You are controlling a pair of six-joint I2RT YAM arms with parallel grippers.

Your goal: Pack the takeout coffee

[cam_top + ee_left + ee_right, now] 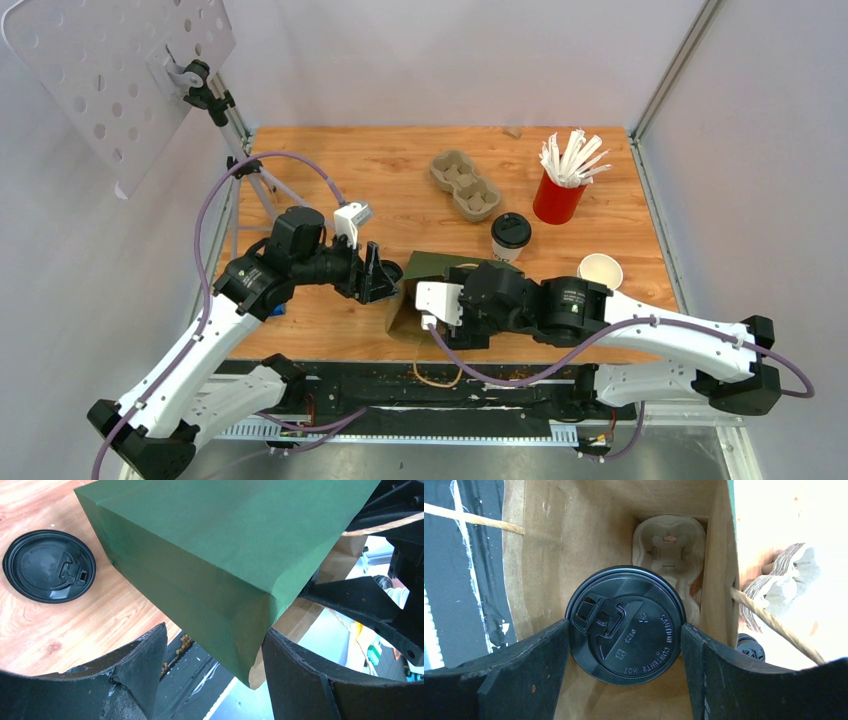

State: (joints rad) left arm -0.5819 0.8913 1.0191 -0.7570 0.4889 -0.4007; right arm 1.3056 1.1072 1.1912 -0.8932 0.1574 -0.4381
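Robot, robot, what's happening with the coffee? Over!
Left gripper open around bag corner. Right gripper gripping lidded cup inside bag, carrier deeper inside. Second lidded cup on table.

Looking straight down into the brown paper bag (549, 545); a lidded coffee cup (634, 630) sits inside, the right gripper (625, 625) jaws snug against its black rim on both sides; a pulp carrier (669, 545) lies deeper in; outside on the right there's another pulp carrier (784, 585) and a bit of a second black lid (751, 649).
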